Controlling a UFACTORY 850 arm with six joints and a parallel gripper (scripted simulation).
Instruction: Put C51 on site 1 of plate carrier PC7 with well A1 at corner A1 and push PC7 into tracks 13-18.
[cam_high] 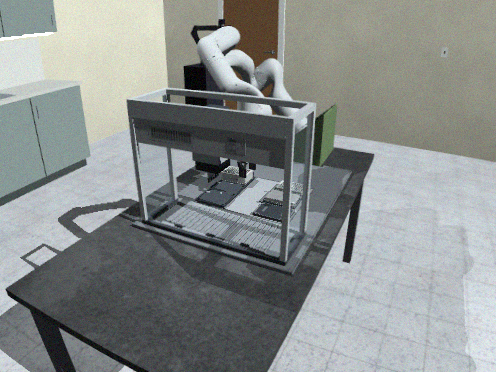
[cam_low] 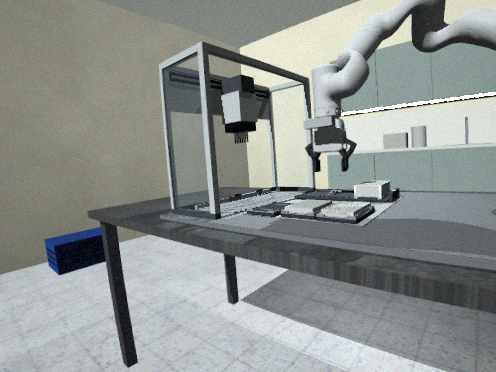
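Here the hand (cam_low: pixel 330 159) hung released to the instrument side of the deep-well block C51 (cam_low: pixel 372 189), so it probably needed to descend straight beside the carrier before pushing it in.

Blue crate (cam_low: pixel 74 249) on floor, green box (cam_high: pixel 325 131) on table, grey cabinets (cam_high: pixel 42 132), brown door (cam_high: pixel 252 30)
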